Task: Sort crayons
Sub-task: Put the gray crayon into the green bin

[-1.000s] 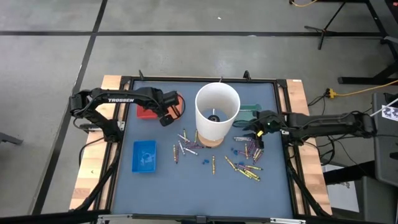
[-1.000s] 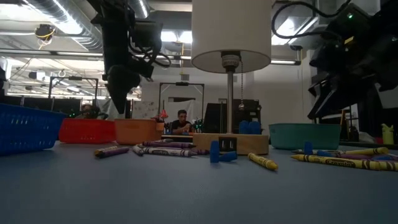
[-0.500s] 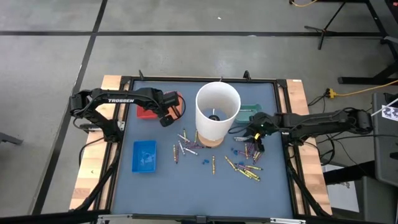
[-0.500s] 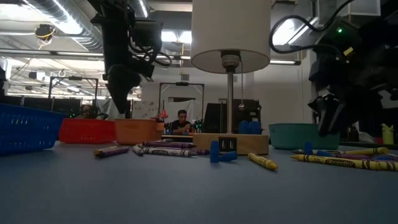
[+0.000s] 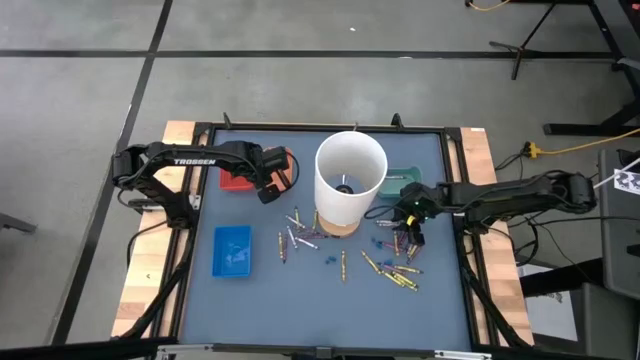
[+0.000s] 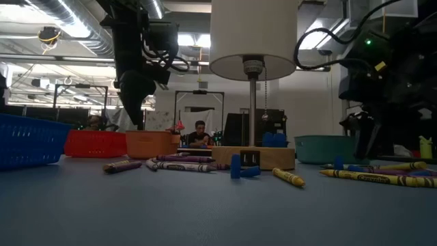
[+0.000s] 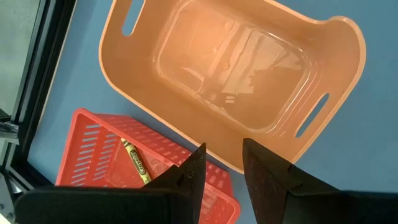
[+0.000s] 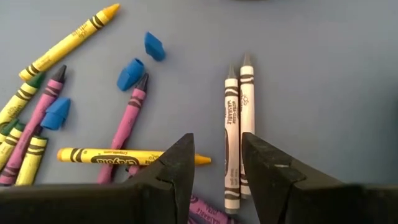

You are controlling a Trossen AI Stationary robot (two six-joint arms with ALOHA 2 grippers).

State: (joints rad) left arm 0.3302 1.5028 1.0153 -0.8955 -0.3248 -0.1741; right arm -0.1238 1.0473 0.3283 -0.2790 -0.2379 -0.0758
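Crayons lie loose on the blue table in two scatters, one (image 5: 298,232) left of the wooden base and one (image 5: 395,268) to its right. My right gripper (image 8: 214,146) hangs open, tipped down, just over the right scatter. Below it lie two grey crayons (image 8: 239,124) side by side, a yellow crayon (image 8: 124,155) and a purple one (image 8: 127,124). My left gripper (image 7: 221,158) stands open and empty, high over the edge between the orange tray (image 7: 236,81) and the red tray (image 7: 99,149). A gold-brown crayon (image 7: 135,162) lies in the red tray.
A tall white cylinder (image 5: 350,178) on a wooden base (image 5: 338,226) stands mid-table between the arms. A blue tray (image 5: 232,250) sits near left and a green tray (image 5: 402,180) behind my right gripper. Small blue pieces (image 8: 130,73) lie among the crayons.
My right gripper has sunk toward the right scatter of crayons and come a little toward the table's near edge, tipping further downward; its fingers stay open.
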